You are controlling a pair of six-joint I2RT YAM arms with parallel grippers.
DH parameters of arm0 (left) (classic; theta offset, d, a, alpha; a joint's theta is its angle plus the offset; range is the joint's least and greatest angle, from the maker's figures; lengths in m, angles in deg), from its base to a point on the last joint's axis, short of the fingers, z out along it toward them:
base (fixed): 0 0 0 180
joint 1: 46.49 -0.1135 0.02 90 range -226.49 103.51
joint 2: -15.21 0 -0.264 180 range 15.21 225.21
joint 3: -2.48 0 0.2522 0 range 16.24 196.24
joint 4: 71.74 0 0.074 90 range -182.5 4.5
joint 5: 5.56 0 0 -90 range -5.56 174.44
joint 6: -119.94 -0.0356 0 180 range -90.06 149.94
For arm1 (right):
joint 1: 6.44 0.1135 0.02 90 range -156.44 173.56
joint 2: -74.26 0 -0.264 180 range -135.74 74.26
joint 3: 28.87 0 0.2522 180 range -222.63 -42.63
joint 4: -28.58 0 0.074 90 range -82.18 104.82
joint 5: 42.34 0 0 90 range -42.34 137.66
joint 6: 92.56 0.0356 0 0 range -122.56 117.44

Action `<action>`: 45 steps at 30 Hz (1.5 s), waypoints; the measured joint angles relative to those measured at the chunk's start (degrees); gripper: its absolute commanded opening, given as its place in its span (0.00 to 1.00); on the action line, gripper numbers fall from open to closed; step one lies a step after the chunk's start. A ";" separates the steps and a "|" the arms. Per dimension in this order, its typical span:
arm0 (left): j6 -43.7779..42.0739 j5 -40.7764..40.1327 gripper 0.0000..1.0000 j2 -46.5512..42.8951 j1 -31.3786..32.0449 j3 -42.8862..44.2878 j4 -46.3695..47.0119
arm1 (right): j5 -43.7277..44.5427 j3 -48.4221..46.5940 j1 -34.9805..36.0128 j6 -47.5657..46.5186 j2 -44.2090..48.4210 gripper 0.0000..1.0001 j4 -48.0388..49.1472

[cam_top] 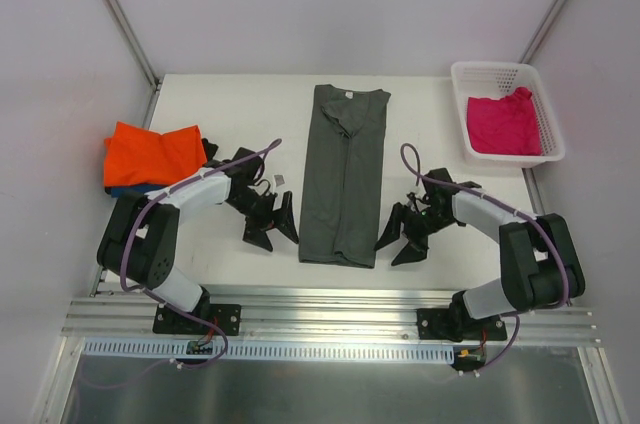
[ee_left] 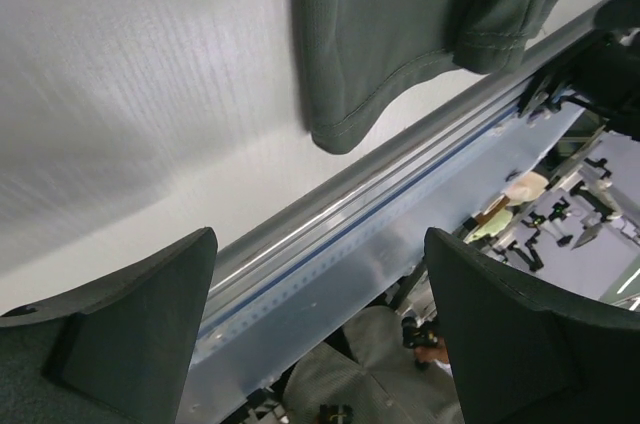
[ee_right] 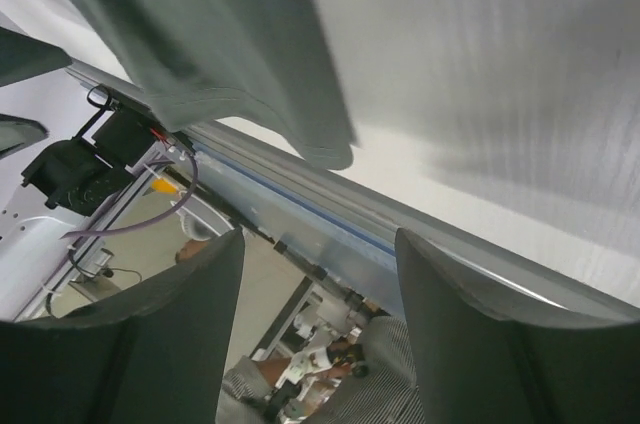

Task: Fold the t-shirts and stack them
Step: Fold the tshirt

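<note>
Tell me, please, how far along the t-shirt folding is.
Done: orange shirt folded on the blue shirt at left. In hand: the dark grey shirt is folded lengthwise, with left gripper and right gripper open beside its near hem. Left: stacking it, plus the pink shirt in the basket.

Arms (cam_top: pixel 195 189): white shells, black joints
Cables (cam_top: pixel 405 159): purple, looped
Fingers (ee_left: pixel 130 314): black wedges
Bases (cam_top: pixel 195 319): black plates, 7 and 5 o'clock
</note>
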 measured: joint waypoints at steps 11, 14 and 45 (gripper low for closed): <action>4.70 2.78 0.82 6.93 -1.14 0.31 5.31 | -1.60 2.73 0.02 5.53 -6.05 0.61 6.64; 5.20 2.95 0.82 10.10 -1.49 0.96 5.33 | -1.75 1.38 0.02 6.45 -8.41 0.57 8.13; 9.53 9.75 0.61 16.00 0.28 1.99 8.59 | -1.11 2.03 6.45 7.08 -8.07 0.48 7.06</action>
